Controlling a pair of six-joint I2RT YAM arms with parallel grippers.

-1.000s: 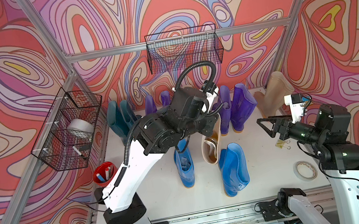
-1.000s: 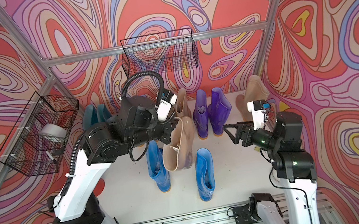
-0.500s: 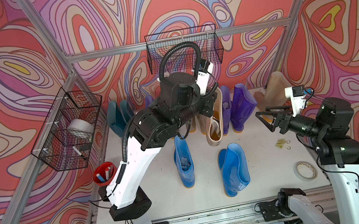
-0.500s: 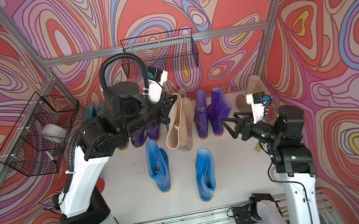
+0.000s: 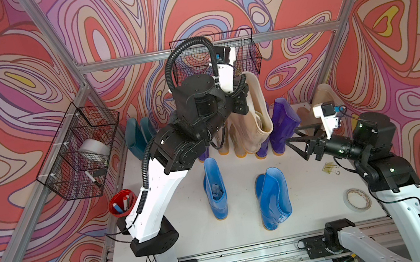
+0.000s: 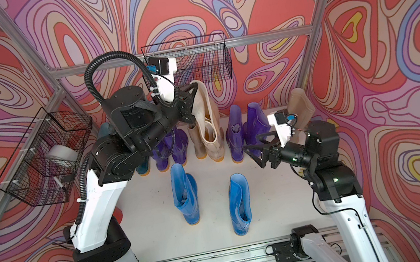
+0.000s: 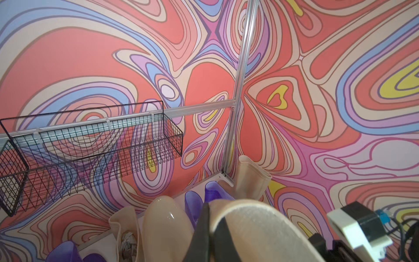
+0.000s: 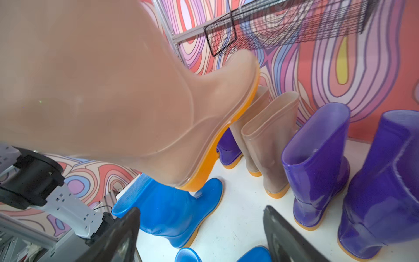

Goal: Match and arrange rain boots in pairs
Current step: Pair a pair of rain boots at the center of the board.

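Observation:
My left gripper (image 5: 243,86) (image 7: 209,204) is shut on the top rim of a beige rain boot (image 5: 256,109) (image 6: 207,114) (image 8: 113,90), which hangs tilted over the back row with its orange sole showing. Two more beige boots (image 8: 269,140) stand beneath it, between purple pairs (image 6: 168,150) (image 5: 281,122). Dark teal boots (image 5: 135,139) stand at the back left. Another beige boot (image 5: 324,97) leans in the back right corner. Two bright blue boots (image 5: 216,192) (image 5: 273,199) stand apart in the middle. My right gripper (image 5: 296,141) (image 8: 200,211) is open and holds nothing, to the right of the purple boots.
A wire basket (image 5: 215,58) hangs on the back wall just behind the left wrist. A second basket (image 5: 78,154) on the left wall holds a tape roll. A red cup of markers (image 5: 122,205), binder clips (image 5: 330,168) and a tape roll (image 5: 356,199) lie on the table.
The left arm has raised the beige boot and carried it back over the rear row. The right gripper has drifted slightly up and back and stays open.

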